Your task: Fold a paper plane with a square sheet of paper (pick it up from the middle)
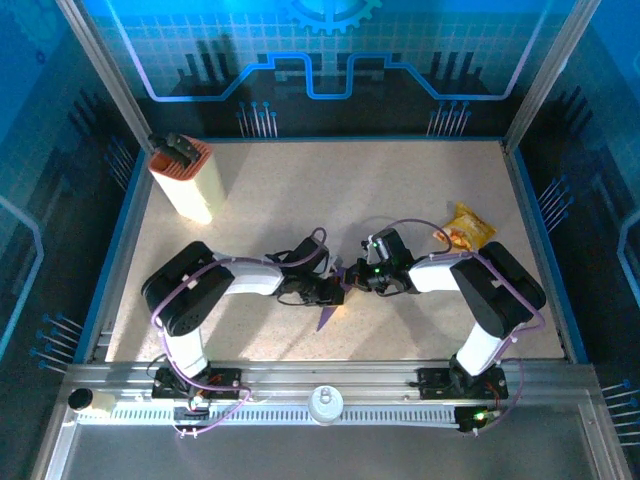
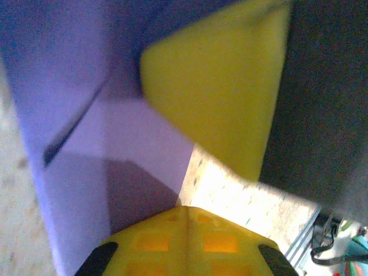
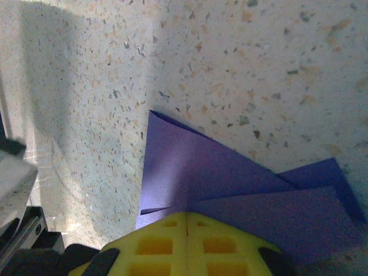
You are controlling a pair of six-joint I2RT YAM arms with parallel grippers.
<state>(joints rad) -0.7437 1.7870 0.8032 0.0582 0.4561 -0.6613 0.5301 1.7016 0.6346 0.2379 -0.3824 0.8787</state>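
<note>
The square sheet of paper (image 1: 327, 318) is purple and folded into a pointed shape with overlapping layers, lying mid-table with its tip toward the near edge. Both grippers meet over its far end. My left gripper (image 1: 338, 291) is shut; in its wrist view its closed yellow tips (image 2: 185, 208) sit at the paper's (image 2: 132, 144) right edge, with the right gripper's yellow finger (image 2: 218, 86) just ahead. My right gripper (image 1: 357, 277) is shut too, its tips (image 3: 187, 214) down on the flat paper (image 3: 230, 184), which spreads out on both sides of them.
A tall cream-and-orange box (image 1: 185, 180) stands at the back left. A yellow-orange snack packet (image 1: 468, 228) lies at the right, beside the right arm. Blue walls ring the table, and a metal rail (image 1: 400, 378) runs along the near edge.
</note>
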